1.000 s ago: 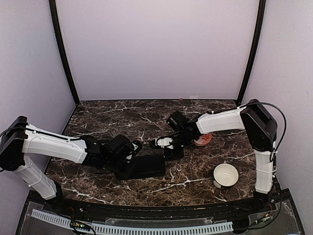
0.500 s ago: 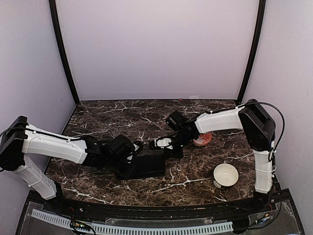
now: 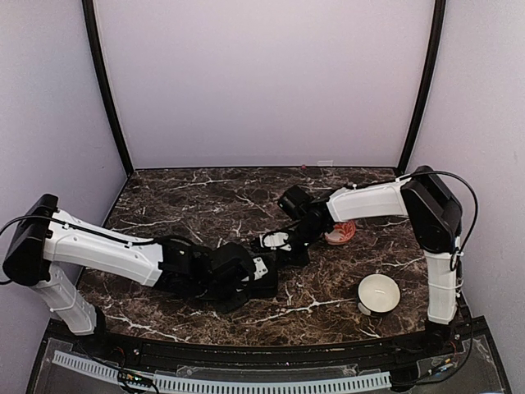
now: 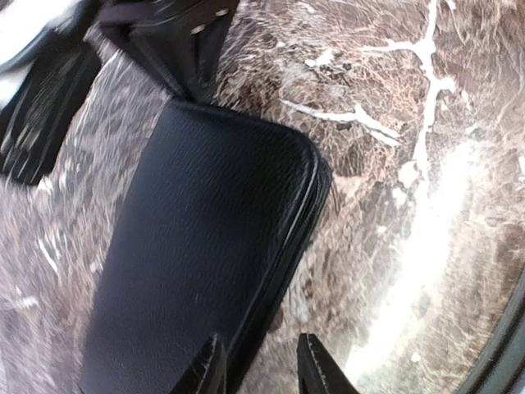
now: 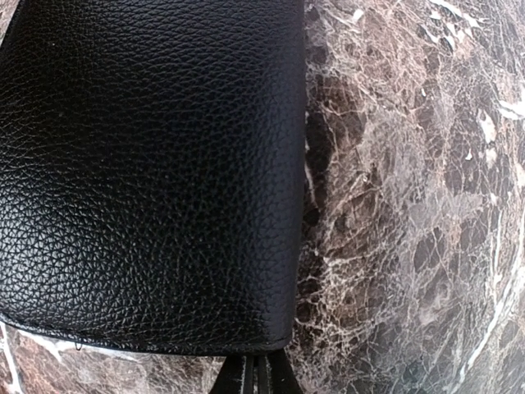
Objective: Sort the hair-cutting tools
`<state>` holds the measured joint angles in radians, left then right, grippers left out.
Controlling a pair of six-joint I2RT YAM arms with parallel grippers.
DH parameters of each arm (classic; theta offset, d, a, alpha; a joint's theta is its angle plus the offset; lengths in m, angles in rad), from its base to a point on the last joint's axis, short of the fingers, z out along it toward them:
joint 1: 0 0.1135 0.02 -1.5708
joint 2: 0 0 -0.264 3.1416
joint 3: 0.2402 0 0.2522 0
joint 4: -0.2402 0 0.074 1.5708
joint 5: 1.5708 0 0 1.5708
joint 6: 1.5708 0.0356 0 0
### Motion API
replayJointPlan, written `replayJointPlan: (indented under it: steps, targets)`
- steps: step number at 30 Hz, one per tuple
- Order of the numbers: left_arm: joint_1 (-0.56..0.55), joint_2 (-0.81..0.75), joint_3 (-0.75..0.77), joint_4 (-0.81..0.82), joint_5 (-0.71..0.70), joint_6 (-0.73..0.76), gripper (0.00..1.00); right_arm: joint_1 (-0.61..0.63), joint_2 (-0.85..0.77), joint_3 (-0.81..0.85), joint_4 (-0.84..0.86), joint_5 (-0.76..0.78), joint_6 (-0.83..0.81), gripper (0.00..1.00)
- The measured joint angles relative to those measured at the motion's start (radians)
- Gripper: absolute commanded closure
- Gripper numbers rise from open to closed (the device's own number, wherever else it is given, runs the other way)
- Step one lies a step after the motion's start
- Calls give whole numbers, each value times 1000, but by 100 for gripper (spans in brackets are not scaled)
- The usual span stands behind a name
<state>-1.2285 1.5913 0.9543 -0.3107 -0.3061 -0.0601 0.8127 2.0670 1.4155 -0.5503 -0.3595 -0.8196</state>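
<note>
No scissors, comb or other hair-cutting tools show in any view. The flat black case (image 4: 205, 246) lies on the marble table, mostly hidden under my left arm in the top view (image 3: 270, 286). My left gripper (image 4: 261, 373) is open and low over the case's near right edge, one finger above the case and one above the marble; it also shows in the top view (image 3: 256, 275). My right gripper (image 5: 254, 379) is shut, its tips at the far edge of the case (image 5: 156, 164); it shows in the top view (image 3: 283, 249) too.
An orange bowl (image 3: 340, 234) sits behind my right arm. A white bowl (image 3: 378, 293) stands at the front right. The table's dark front rim (image 4: 504, 361) is close to my left gripper.
My left arm has swung to the right across the case, its gripper now at the case's right end. My right gripper has stayed at the case's far edge.
</note>
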Motion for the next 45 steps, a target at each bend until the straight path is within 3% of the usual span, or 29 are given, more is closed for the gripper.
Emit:
replayJointPlan:
  steps: [7, 15, 28, 45]
  targets:
    - [-18, 137, 65, 10, -93, 130, 75, 0, 0, 16, -29, 0, 1, 100]
    - [-37, 206, 111, 10, -183, 206, 100, -1, 0, 29, -40, 13, 0, 100]
    - [-44, 229, 125, 13, -197, 184, 100, -17, -24, -40, 19, 5, -33, 100]
    - [-30, 228, 125, 68, -141, 153, 100, -35, -177, -246, 103, -5, -45, 100]
